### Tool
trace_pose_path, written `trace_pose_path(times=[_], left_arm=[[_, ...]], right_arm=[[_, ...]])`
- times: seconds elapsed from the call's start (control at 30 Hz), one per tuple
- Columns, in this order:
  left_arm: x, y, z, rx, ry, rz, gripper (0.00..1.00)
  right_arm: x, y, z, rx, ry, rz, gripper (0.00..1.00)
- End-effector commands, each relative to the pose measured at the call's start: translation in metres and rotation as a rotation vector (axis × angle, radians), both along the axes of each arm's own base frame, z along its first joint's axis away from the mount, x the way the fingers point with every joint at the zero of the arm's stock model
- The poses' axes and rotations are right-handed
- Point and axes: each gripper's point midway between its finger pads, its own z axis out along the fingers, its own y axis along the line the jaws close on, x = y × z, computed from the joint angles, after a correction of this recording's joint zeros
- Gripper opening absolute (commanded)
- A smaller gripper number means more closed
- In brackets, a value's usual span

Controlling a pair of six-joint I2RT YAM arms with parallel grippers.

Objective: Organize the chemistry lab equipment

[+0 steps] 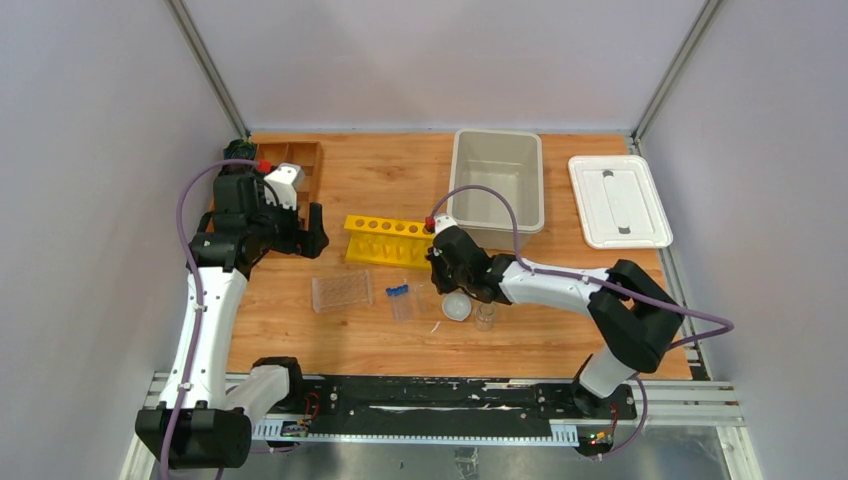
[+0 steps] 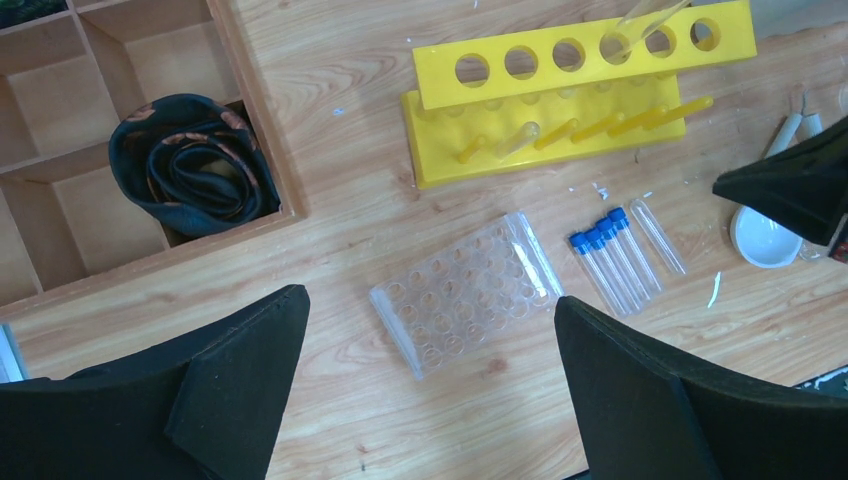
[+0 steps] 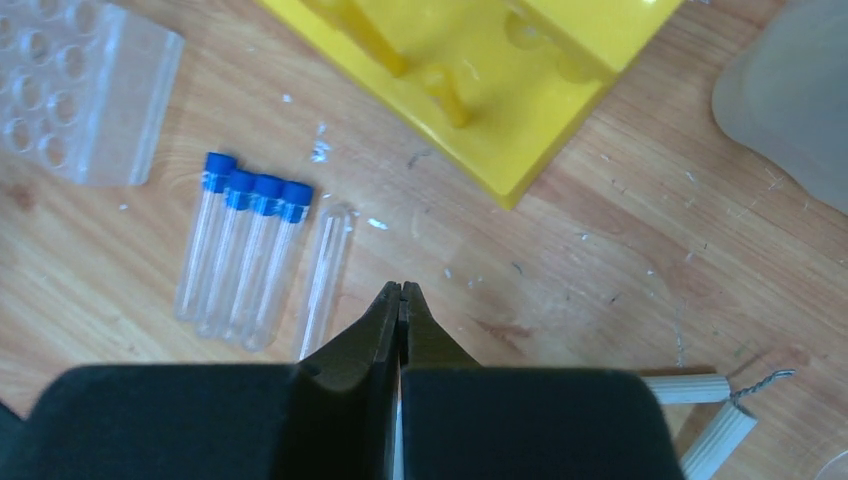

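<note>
My right gripper (image 1: pixel 440 285) (image 3: pixel 400 290) is shut, tips touching just above the wood, with nothing between the tips. Several blue-capped tubes (image 3: pixel 245 250) (image 1: pixel 400 297) and one uncapped tube (image 3: pixel 325 275) lie just left of it. The white bowl (image 1: pixel 456 306) (image 2: pixel 762 240) sits under that wrist, a small glass beaker (image 1: pixel 485 316) beside it, the white triangle (image 3: pixel 700 410) to its left. The clear plastic rack (image 2: pixel 465 295) (image 1: pixel 341 291) lies flat below my left gripper (image 2: pixel 428 300) (image 1: pixel 300 240), which hangs wide open above it.
A yellow test-tube rack (image 1: pixel 388 240) (image 2: pixel 570 90) stands mid-table with two tubes in it. The brown compartment tray (image 1: pixel 295 165) at the back left holds a dark rolled item (image 2: pixel 190 165). A grey bin (image 1: pixel 497 180) and its lid (image 1: pixel 618 200) sit at the back right.
</note>
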Motion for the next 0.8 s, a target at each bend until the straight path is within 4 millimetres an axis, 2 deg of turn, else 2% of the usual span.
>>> trace_pose_path(times=[0.0,0.3,0.4,0.77], left_arm=[[-0.001,0.0,0.017,-0.004,-0.041,0.0,1.0],[0.0,0.0,0.018,-0.001,-0.041,-0.009,1.0],[0.001,0.0,0.016,-0.003,-0.032,-0.007,1.0],[0.001,0.001,0.018,0.007,-0.042,-0.01,1.0]], right_arm=[[0.018,-0.003,-0.014,-0.013,0.023,-0.058,0.0],[0.024,-0.011,-0.039,-0.044,0.075,-0.07,0.0],[0.036,-0.011,-0.04,-0.023,0.067,-0.097,0.0],[0.084,0.011,-0.03,0.02,-0.005,-0.12,0.0]])
